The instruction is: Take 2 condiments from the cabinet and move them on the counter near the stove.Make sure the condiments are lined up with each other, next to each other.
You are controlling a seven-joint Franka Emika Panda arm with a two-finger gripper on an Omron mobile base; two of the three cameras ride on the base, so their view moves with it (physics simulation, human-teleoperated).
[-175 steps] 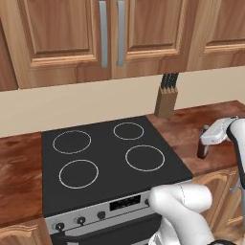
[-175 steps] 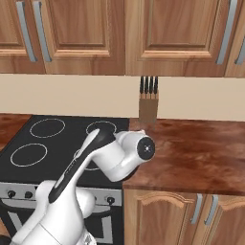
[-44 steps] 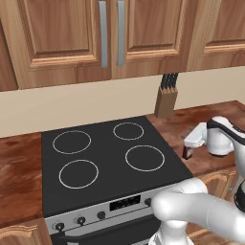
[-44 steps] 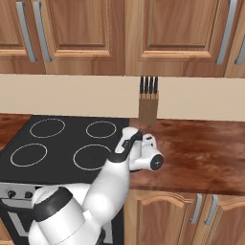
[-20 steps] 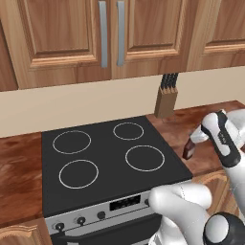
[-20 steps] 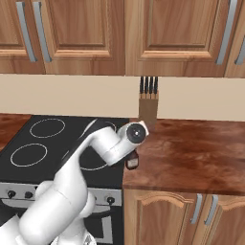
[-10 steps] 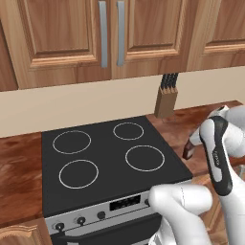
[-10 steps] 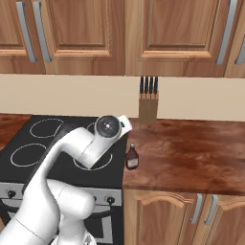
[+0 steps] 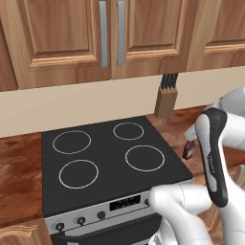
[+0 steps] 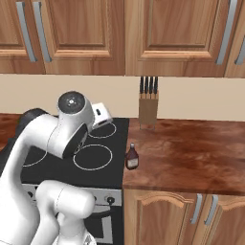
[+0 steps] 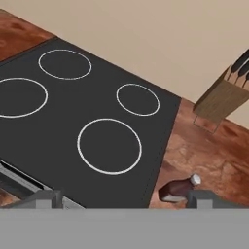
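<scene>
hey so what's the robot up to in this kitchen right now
The robot arm is moving sauce bottles onto the counter by the stove. One dark brown bottle stands upright on the counter right beside the stove's edge, with the knife block behind it near the wall. The gripper is open, holds nothing, and hangs above the stove's front with the bottle off to one side. No second bottle stands next to it yet.

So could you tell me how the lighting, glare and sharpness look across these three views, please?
Left base view: even, flat light, arm blocks the top of the sauce bottle. Right base view: sharp, pale sheen on the counter, bottle's faint shadow. Hand view: slightly soft, cooktop matte without glare.
</scene>
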